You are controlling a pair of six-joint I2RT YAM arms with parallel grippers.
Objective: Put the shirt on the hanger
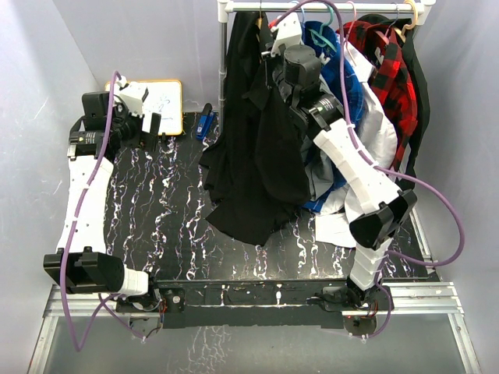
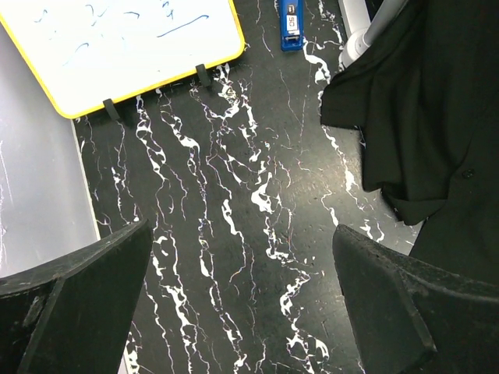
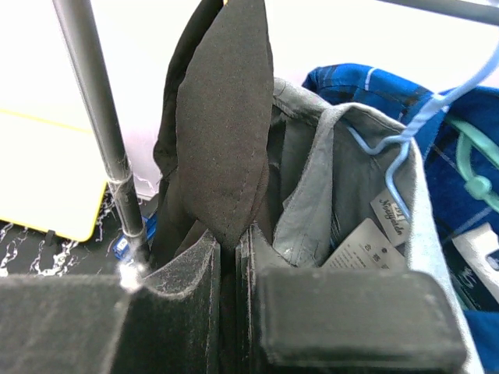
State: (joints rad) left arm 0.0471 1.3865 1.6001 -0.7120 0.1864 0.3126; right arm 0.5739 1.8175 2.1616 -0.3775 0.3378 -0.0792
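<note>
The black shirt (image 1: 257, 171) hangs in a long drape from near the clothes rail down to the table. My right gripper (image 1: 273, 53) is raised by the rail and is shut on a fold of it. In the right wrist view that fold of the shirt (image 3: 222, 117) stands up out of the shut right gripper (image 3: 234, 234). My left gripper (image 1: 150, 125) hovers at the table's far left, open with nothing in it. In its own view the left gripper (image 2: 242, 241) has only marbled tabletop between its fingers, with the shirt's (image 2: 437, 117) hem to the right. The hanger is mostly hidden.
A clothes rail (image 1: 327, 6) on a metal pole (image 3: 101, 125) carries a grey shirt with a paper tag (image 3: 327, 179) on a light-blue hanger (image 3: 405, 148), a blue plaid shirt (image 1: 343, 78) and a red plaid shirt (image 1: 390, 62). A yellow-framed whiteboard (image 1: 160, 97) and blue stapler (image 1: 205, 123) lie at the back left.
</note>
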